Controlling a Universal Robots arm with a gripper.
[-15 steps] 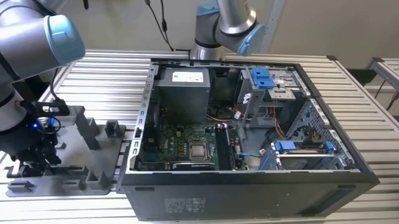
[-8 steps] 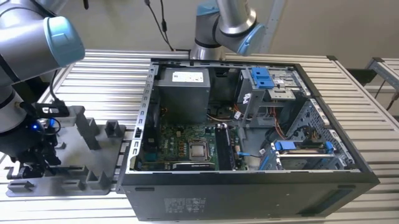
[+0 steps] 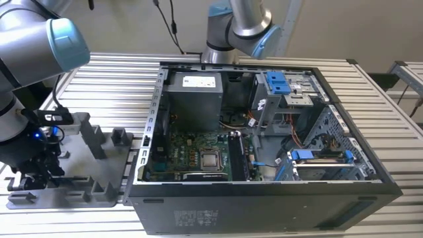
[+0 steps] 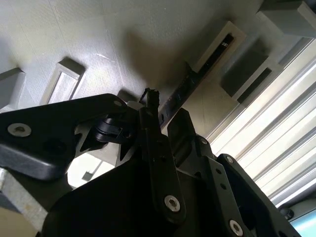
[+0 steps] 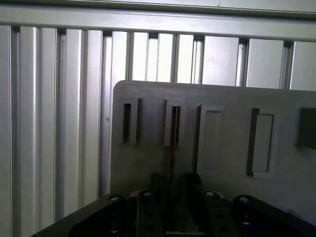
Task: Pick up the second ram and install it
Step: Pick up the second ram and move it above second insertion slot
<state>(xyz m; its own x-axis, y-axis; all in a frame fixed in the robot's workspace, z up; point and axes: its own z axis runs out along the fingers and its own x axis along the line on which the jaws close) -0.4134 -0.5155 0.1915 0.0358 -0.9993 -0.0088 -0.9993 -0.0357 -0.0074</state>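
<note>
The memory stick (image 5: 174,133) stands on edge in a narrow slot of the grey holder plate (image 5: 227,96) - a thin, dark strip seen end-on in the first wrist view. The gripper (image 5: 174,183) hangs low over the plate, its jaws apart on either side of the stick - a slim gap each side, nothing clamped. The plate lies beside the open computer case (image 3: 264,210).

Slatted metal table (image 3: 106,69), grey holder plate (image 3: 109,161), open computer case (image 3: 264,213)

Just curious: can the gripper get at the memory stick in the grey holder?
Probably yes: the gripper hangs right over the second ram, open fingers either side, nothing between.
</note>
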